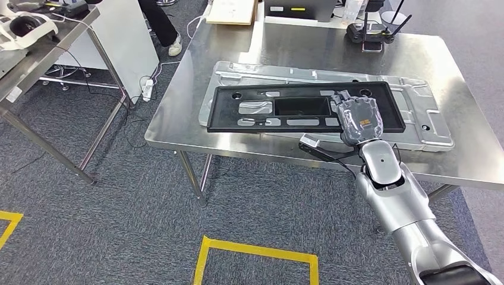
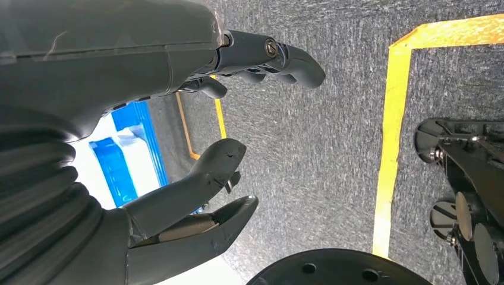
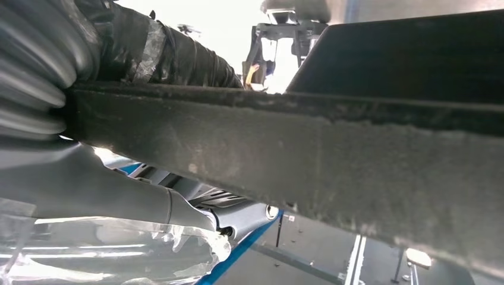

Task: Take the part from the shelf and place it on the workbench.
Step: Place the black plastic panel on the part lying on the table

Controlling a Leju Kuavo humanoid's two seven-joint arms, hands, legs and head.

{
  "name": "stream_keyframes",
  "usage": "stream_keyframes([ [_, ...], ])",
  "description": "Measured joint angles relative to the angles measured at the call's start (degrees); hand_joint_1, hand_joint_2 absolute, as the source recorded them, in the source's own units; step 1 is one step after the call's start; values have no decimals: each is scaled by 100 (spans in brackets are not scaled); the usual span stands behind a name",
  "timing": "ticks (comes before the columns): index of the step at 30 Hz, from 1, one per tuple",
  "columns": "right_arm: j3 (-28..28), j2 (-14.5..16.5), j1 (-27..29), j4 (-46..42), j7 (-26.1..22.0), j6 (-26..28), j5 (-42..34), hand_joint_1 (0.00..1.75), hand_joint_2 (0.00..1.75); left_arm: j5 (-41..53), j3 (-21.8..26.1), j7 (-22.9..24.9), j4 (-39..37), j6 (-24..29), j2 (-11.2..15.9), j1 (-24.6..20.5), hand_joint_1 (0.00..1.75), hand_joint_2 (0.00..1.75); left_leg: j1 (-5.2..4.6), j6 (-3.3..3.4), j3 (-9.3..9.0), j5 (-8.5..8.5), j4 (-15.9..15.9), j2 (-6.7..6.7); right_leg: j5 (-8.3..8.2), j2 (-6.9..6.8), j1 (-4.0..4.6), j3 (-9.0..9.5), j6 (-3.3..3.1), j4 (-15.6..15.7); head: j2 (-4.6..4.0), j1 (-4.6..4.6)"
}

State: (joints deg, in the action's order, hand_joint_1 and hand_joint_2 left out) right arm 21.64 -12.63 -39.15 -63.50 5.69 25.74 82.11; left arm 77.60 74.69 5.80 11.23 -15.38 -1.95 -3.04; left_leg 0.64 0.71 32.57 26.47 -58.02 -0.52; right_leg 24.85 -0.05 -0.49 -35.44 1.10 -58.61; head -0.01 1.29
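Head view: steel counter (image 1: 196, 113) ahead, with a long black panel (image 1: 297, 107) held up above a silver sheet-metal part (image 1: 422, 113) that sticks out past it on the far and right sides. Right hand (image 1: 358, 119) holding the panel's right end, fingers on the near rim, wrapped in clear plastic; silver forearm reaching in from the lower right. Second grey counter (image 1: 35, 56) at far left, yellow floor tape (image 1: 255, 252) on the carpet below.

Left wrist view: left hand (image 2: 196, 148) hanging over grey carpet, released, fingers apart and holding nothing. Yellow tape line (image 2: 389, 136) on the floor to one side, something blue (image 2: 128, 148) behind the hand.

Right wrist view: close on the panel's dark rough edge (image 3: 333, 160), running across the frame, with the thumb under it and the fingers over it, grasping the panel.
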Motion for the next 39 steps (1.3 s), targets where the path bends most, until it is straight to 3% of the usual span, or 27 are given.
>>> stream_keyframes([
  [15, 0, 0, 41, -125, -30, -79, -2, 175, 175, -3, 0, -3, 0, 0, 0, -1, 0, 175, 0, 0, 0, 0, 0, 0, 0, 0, 0, 0, 0, 0, 1, 0],
  [20, 0, 1, 56, -184, -29, -71, 8, 175, 175, -12, 0, -8, 0, 0, -1, -3, 0, 175, 23, 95, -66, -47, 113, -16, -27, 0, -25, 42, 63, 71, 1, 1],
  [22, 0, 0, 60, -209, -29, -64, 11, 175, 175, -14, 0, -15, 0, 1, -10, -9, 0, 175, 83, 122, -164, -123, 271, -43, 143, 7, -18, -58, 94, -178, 0, 3],
  [24, 0, 0, 76, -211, -26, -61, 12, 175, 175, -14, 0, -19, 0, 1, -17, -15, 0, 175, 110, 126, -191, -140, 312, -58, 469, 11, -60, -391, 146, -854, 0, 3],
  [26, 0, 0, 122, -211, -25, -60, 11, 175, 175, -14, 0, -19, 0, 2, -25, -15, 0, 175, 140, 92, -197, -117, 295, -58, 605, 8, -121, -697, 215, -1399, 0, 2],
  [27, 0, 0, 145, -211, -26, -60, 11, 175, 175, -14, 0, -19, 0, 3, -27, -13, 0, 175, 164, 60, -203, -94, 275, -56, 517, 5, -156, -715, 251, -1391, 0, 2],
  [28, 0, 0, 160, -211, -27, -60, 11, 175, 175, -14, 0, -19, 0, 3, -30, -12, 0, 175, 196, 17, -211, -60, 242, -55, 329, -2, -192, -617, 290, -1154, 0, 1],
  [30, 0, 1, 162, -209, -28, -63, 11, 175, 175, -14, 0, -19, 2, 5, -22, -10, 0, 175, 250, -108, -209, 41, 139, -51, -3, -29, -244, -281, 377, -437, 0, 4],
  [32, -1, 1, 157, -207, -29, -79, 8, 175, 175, -14, 0, -22, 3, 9, -13, -19, 0, 175, 250, -230, -187, 131, 42, -42, -41, -16, -233, -122, 315, -107, -1, 2],
  [35, -1, 0, 179, -207, -42, -102, 2, 175, 175, -14, 0, -34, 1, 7, -26, -26, 0, 175, 245, -319, -203, 178, 42, -40, 57, 31, -193, -148, 76, -178, -1, -12],
  [37, 0, 0, 175, -214, -59, -102, 1, 175, 175, -14, 0, -38, 0, 1, -35, -28, 0, 175, 263, -326, -142, 306, -146, -35, 93, 42, -172, -113, -30, -188, -1, -18],
  [39, 0, 0, 167, -217, -64, -102, 0, 175, 175, -14, 0, -44, 0, 2, -37, -27, 0, 175, 235, -288, 184, 600, -802, -22, 135, 43, -128, -57, -113, -182, 1, -20],
])
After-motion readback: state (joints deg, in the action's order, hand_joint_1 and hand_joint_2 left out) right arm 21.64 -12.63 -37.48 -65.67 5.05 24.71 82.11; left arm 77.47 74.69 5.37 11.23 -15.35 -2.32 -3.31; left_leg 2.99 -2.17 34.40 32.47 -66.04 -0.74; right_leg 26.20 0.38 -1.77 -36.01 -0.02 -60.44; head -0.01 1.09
